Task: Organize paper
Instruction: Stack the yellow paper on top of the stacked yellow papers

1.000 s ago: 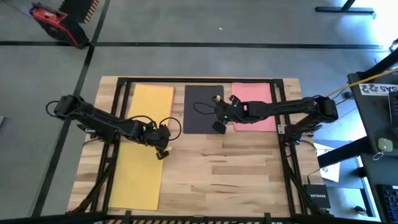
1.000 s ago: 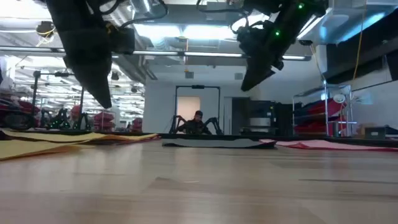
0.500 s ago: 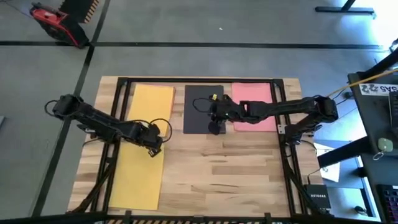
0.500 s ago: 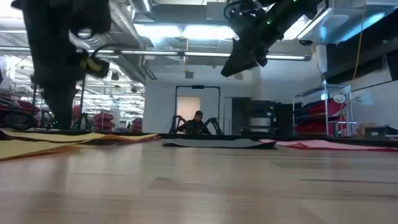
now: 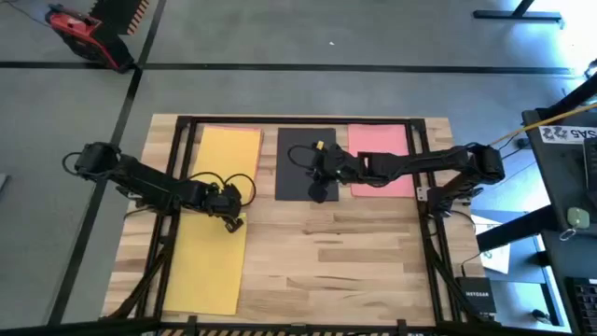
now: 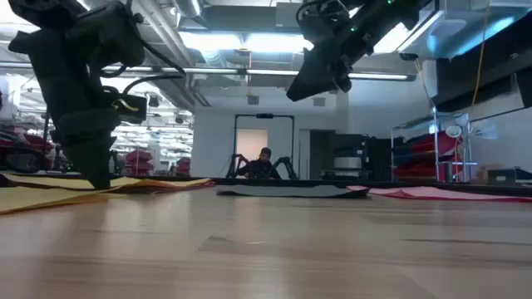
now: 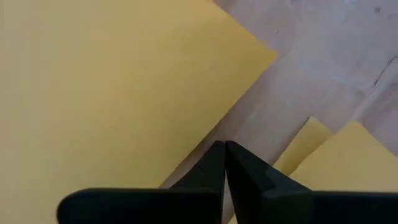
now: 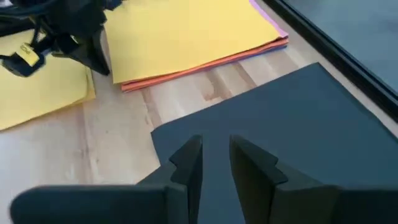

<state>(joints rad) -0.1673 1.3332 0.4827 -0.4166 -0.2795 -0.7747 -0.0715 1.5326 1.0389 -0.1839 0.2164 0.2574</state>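
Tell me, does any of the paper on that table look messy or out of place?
Slightly. The far yellow stack is unevenly squared, orange and pink edges peeking out beneath. The black sheet and pink sheet lie flat and straight.

Along the table's (image 5: 373, 252) far edge, three paper lots side by side: a stack (image 5: 228, 149) left, one sheet (image 5: 297, 163) middle, another (image 5: 382, 149) right; a fourth lot (image 5: 207, 271) before the stack, reaching the near-left corner.

Far left: yellow-topped stack (image 5: 229, 149), flat, orange and pink edges showing beneath. Near left: yellow sheets (image 5: 207, 266), flat, just clear of the stack's near end. Far centre: black sheet (image 5: 297, 159), flat. Far right: pink sheet (image 5: 382, 149), flat, beside the black.
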